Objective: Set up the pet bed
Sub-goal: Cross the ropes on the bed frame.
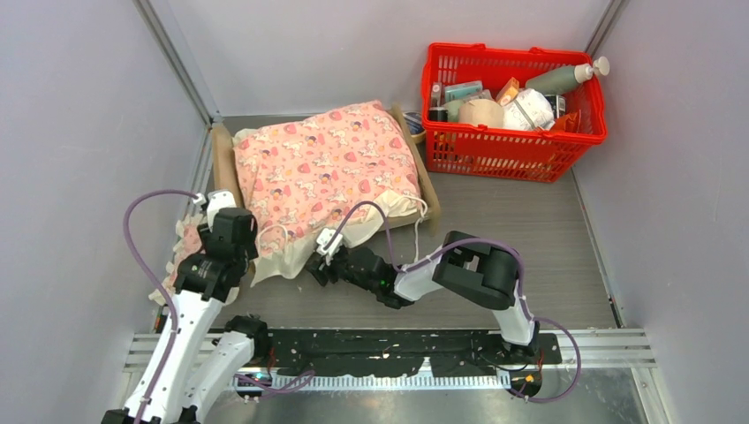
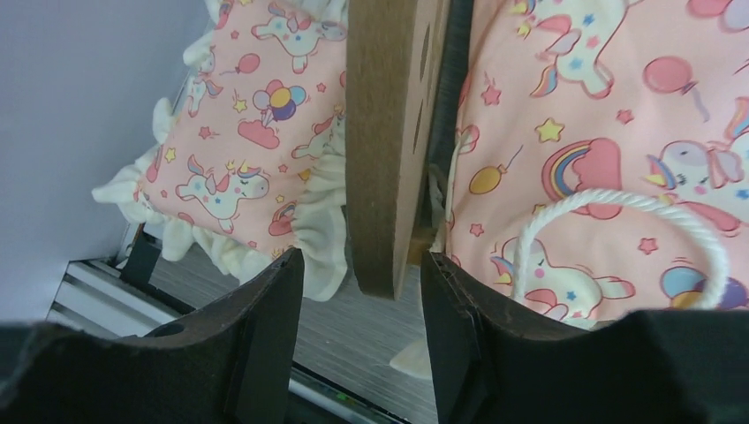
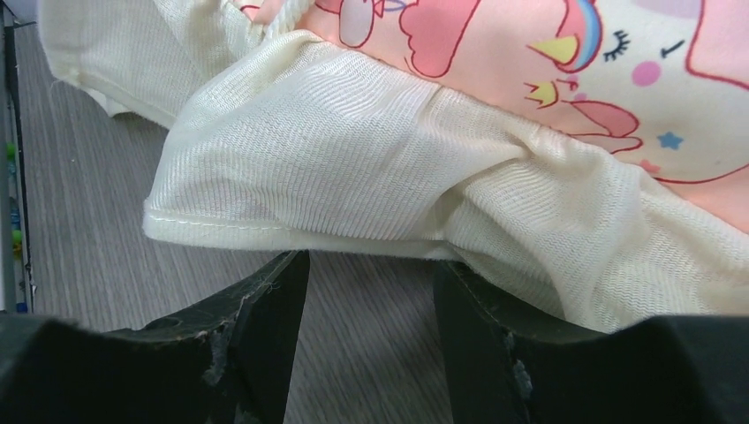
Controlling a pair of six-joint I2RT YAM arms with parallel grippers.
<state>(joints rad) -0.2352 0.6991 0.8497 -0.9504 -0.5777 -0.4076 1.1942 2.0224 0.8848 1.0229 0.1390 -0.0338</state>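
I see the pet bed [image 1: 223, 162] at the back left of the table [image 1: 530, 234], near the red basket [image 1: 517, 115], with the pink blanket [image 1: 327, 163] draped over it. My left gripper [image 2: 362, 269] is spread, fingers either side of the bed's plywood end board, not pinching it. My right gripper [image 3: 371, 265] is spread and empty, just under the blanket's cream frill [image 3: 353, 177]. The small frilled pillow [image 2: 230, 150] lies beside the board.

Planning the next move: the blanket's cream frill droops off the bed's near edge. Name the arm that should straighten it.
Right, most likely. The right gripper is open, facing the cream frill close up. The left gripper stands open at the headboard, with wood, not that frill, ahead of it.
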